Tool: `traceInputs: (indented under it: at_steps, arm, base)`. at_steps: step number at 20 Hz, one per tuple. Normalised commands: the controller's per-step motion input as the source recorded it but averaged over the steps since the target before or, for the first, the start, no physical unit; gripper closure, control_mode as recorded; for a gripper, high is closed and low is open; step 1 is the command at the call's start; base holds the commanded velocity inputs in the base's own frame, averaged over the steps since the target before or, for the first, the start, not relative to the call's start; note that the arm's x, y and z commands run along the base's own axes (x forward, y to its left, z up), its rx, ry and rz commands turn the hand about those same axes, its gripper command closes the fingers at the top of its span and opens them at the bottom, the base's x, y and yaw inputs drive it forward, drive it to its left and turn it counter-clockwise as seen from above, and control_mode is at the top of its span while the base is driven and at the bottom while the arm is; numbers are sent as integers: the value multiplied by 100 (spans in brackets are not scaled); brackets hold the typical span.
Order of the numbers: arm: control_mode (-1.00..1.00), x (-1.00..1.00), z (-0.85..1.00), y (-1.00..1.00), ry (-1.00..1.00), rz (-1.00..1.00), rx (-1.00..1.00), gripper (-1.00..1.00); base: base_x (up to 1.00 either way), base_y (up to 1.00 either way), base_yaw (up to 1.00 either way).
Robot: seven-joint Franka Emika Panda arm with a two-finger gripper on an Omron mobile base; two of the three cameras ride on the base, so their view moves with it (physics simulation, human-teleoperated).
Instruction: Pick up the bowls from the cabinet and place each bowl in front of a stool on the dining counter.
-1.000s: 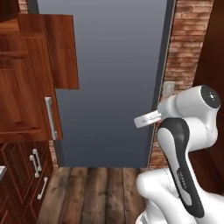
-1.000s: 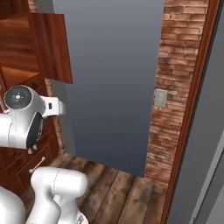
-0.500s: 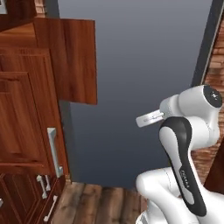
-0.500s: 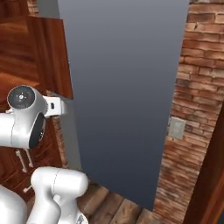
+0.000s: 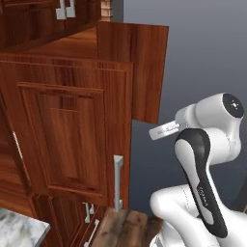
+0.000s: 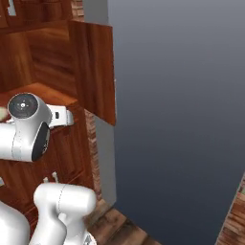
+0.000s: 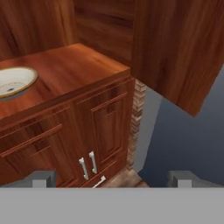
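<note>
Bowl [image 7: 13, 82]: sits upright on the wood shelf at the far left of the hand view, partly cut by the edge; cream inside, tan rim.
Cabinet [image 5: 67, 130]: reddish-brown, fills the left of the left base view; panelled door with a silver bar handle [image 5: 117, 181] swung toward the camera.
Shelf [image 7: 65, 76]: open compartment, wood-lined, above two lower doors with paired silver handles.
Upper door [image 7: 179, 48]: swung open, hangs over the right of the shelf.
Brick [image 7: 136, 118]: narrow strip just right of the lower doors.
Jaws: spread wide, tips [image 7: 41, 178] at the bottom corners of the hand view, nothing between them, well apart from the bowl.
</note>
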Motion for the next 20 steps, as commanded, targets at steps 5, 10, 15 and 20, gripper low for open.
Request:
traceInputs:
  at_steps: [5,10,15,20]
  arm:
    - [100,0,0,0,0,0,0,-100]
    - [100,0,0,0,0,0,0,-100]
    - [100,0,0,0,0,0,0,-100]
    - [100,0,0,0,0,0,0,-100]
  base:
    - [10,1,28]
    - [0,-37,26]
    - [17,-19,28]
    - [32,-20,29]
